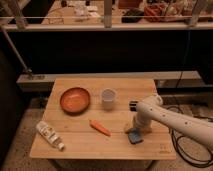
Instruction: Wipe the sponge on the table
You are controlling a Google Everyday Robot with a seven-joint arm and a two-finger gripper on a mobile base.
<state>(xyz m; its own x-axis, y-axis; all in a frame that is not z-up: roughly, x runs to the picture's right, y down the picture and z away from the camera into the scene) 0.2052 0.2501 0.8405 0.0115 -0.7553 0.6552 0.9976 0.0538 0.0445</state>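
The small blue rectangular sponge is partly covered by the two-finger gripper, at 5 o'clock from the white cup. The white robot arm is cut off at the picture's 3 o'clock edge. The label of the white bottle cannot be read. The objects on the light wooden table at 12 o'clock cannot be identified.
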